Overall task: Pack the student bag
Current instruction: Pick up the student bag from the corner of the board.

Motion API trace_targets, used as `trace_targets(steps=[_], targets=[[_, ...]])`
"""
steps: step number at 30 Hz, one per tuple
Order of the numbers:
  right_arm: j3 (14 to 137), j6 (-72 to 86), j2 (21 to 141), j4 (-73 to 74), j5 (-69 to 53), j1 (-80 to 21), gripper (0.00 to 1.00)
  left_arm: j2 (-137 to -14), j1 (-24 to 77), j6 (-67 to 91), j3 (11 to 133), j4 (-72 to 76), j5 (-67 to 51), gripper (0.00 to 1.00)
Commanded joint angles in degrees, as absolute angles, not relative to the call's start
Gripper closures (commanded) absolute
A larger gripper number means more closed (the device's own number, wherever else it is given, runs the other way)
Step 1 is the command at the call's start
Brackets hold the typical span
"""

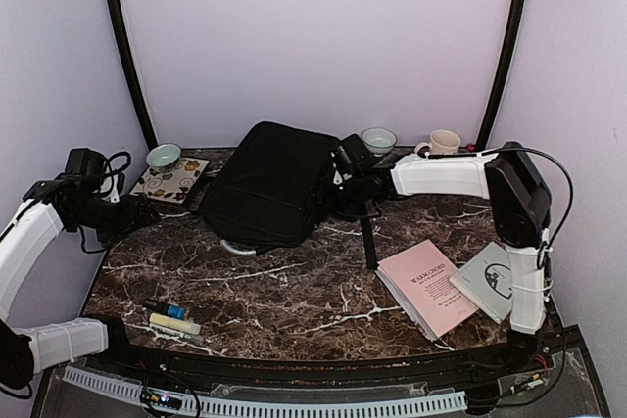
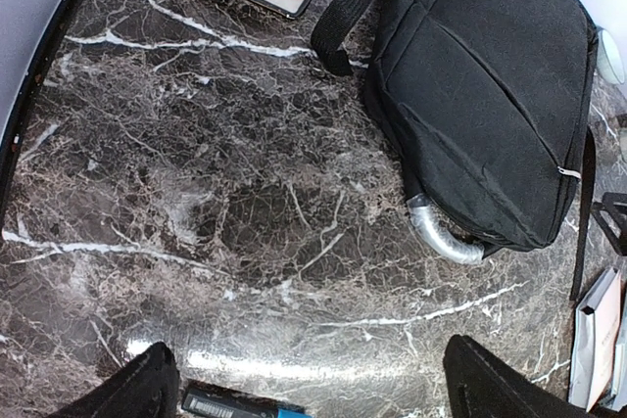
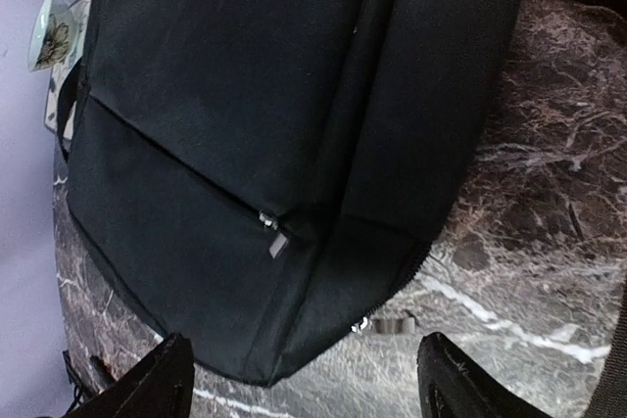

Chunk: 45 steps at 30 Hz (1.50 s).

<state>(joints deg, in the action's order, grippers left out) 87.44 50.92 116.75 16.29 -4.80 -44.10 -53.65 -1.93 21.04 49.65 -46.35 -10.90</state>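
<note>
The student bag is a large black fabric bag lying flat at the back middle of the marble table, with its grey curved handle at the near edge and its long strap trailing to the right. My left gripper is open and empty, left of the bag. In the left wrist view the bag and handle lie ahead. My right gripper is open at the bag's right edge. In the right wrist view it hovers over a bag corner, with a zipper pull between the fingers.
A pink book and a grey booklet lie at the front right. A floral pad and a green bowl sit at the back left. Another bowl and a mug stand at the back right. Markers lie at the front left.
</note>
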Motion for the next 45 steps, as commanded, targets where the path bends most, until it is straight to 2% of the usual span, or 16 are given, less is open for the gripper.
trace_targets(steps=[1, 7, 11, 14, 16, 20, 24, 31, 37, 45], targets=[[96.32, 46.17, 123.0, 24.0, -7.58, -44.79, 0.24, -52.3, -2.07, 21.05, 48.58, -46.02, -10.57, 0.04], [103.81, 42.77, 129.93, 28.22, -8.93, -45.89, 0.38, -52.62, -2.18, 21.22, 48.52, -45.98, -10.26, 0.04], [108.2, 41.81, 133.78, 32.04, -8.09, -46.3, 0.42, -53.14, -2.14, 21.2, 48.43, -45.89, -10.52, 0.04], [109.03, 41.72, 135.13, 32.14, -8.2, -46.37, 0.51, -53.34, -2.19, 21.09, 48.43, -45.9, -10.72, 0.04], [109.79, 41.53, 135.75, 32.17, -8.24, -46.4, 0.6, -53.46, -2.14, 21.06, 48.38, -45.8, -10.66, 0.04], [110.97, 40.98, 135.37, 32.76, -8.54, -46.48, 0.84, -53.12, -2.12, 20.99, 48.02, -44.84, -12.22, 0.06], [110.63, 40.12, 132.68, 34.5, -9.81, -46.46, 0.96, -52.86, -0.72, 20.38, 48.11, -43.4, -14.65, 0.08], [107.91, 34.91, 126.15, 40.57, -14.02, -46.44, 1.0, -52.02, 17.01, 20.48, 50.87, -38.28, -6.99, 0.08], [103.2, 30.78, 120.51, 45.62, -16.57, -46.27, 1.0, -57.56, 27.82, 10.31, 56.14, -34.07, -5.89, 0.13], [99.61, 29.56, 114.35, 49.19, -17.46, -46.37, 1.0, -57.09, 39.3, -10.33, 49.19, -17.51, -14.69, 0.13]])
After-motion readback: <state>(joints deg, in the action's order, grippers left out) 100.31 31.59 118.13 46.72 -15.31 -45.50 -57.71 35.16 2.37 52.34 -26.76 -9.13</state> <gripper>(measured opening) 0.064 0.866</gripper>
